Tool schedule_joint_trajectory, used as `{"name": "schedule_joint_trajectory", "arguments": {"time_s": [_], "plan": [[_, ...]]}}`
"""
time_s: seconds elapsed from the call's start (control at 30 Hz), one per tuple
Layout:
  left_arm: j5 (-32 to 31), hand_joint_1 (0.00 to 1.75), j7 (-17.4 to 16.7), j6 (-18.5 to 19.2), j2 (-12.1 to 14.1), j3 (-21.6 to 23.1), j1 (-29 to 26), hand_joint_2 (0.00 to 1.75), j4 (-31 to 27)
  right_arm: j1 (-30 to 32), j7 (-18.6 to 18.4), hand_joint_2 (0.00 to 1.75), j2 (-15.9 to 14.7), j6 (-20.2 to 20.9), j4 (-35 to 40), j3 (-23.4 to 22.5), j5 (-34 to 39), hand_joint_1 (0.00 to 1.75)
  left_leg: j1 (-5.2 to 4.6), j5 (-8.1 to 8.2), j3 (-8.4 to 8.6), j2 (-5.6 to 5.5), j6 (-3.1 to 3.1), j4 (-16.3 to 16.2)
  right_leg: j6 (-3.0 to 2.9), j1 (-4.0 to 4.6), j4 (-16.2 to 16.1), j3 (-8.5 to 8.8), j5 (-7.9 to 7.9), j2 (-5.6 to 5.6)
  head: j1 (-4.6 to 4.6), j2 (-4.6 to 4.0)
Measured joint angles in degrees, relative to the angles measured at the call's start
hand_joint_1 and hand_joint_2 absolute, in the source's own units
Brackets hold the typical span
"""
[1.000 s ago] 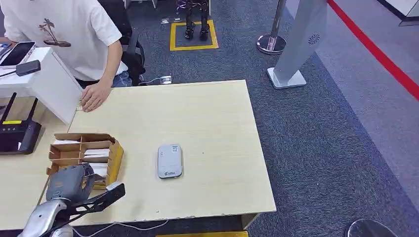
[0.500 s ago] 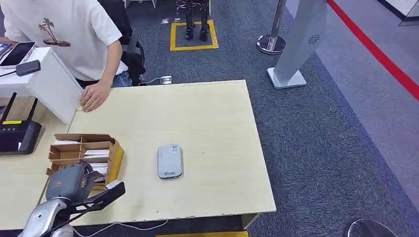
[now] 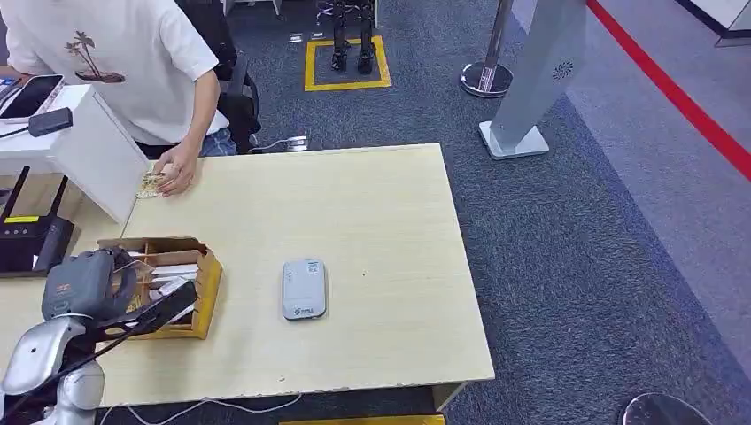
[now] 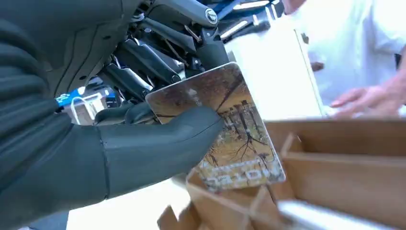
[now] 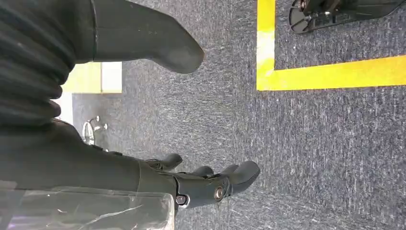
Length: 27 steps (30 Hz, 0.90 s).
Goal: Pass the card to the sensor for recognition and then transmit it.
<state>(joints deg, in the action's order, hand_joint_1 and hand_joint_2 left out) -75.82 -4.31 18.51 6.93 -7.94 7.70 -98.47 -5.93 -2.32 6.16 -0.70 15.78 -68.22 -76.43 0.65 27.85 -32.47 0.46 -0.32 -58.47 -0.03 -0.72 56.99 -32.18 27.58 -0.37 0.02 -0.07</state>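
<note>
Table (image 3: pixel 372 204): pale wood top, standing on blue-grey carpet (image 3: pixel 567 266) with a red floor line (image 3: pixel 682 97) at your far right and a yellow floor square (image 3: pixel 347 84) beyond the far edge.
Sensor (image 3: pixel 304 289): small grey-white reader, flat near the table's middle, nothing on it.
Cardboard tray (image 3: pixel 202 283): divided box left of the sensor, white cards in its slots.
Left hand (image 3: pixel 84 283): above the tray; in your left wrist view the thumb (image 4: pixel 163 143) presses a brown printed card (image 4: pixel 230 139) against the fingers, over the tray's compartments.
Right hand (image 5: pixel 143 115): hanging over carpet, fingers apart, holding nothing.
Person's hand (image 3: pixel 174 170): on the far left table corner, beside a white box (image 3: pixel 89 150).
Black router (image 3: pixel 31 243): left of the tray.
Grey stand (image 3: pixel 536 80): on the carpet past the table.
</note>
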Motion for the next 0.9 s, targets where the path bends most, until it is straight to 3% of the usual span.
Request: {"name": "schedule_joint_trajectory", "arguments": {"time_s": [0.43,0.9], "plan": [[5.03,1.75,0.50,3.63,3.34,-5.66,4.85,1.75,0.77,-0.01,0.22,1.75,0.02,0.28,-0.07,0.24,-0.35,0.00,0.00,0.00,0.00,0.00,0.00,0.00,0.00,0.00,0.00,0.00,0.00,0.00,0.02,-0.02],[2.62,1.75,0.22,5.66,5.50,-9.70,12.16,1.75,9.31,-0.01,0.52,1.75,0.02,1.14,-0.55,2.54,-3.15,0.00,0.00,-0.03,0.00,0.00,-0.02,0.00,-0.01,0.00,0.02,0.00,-0.01,0.00,0.04,-0.02]]}}
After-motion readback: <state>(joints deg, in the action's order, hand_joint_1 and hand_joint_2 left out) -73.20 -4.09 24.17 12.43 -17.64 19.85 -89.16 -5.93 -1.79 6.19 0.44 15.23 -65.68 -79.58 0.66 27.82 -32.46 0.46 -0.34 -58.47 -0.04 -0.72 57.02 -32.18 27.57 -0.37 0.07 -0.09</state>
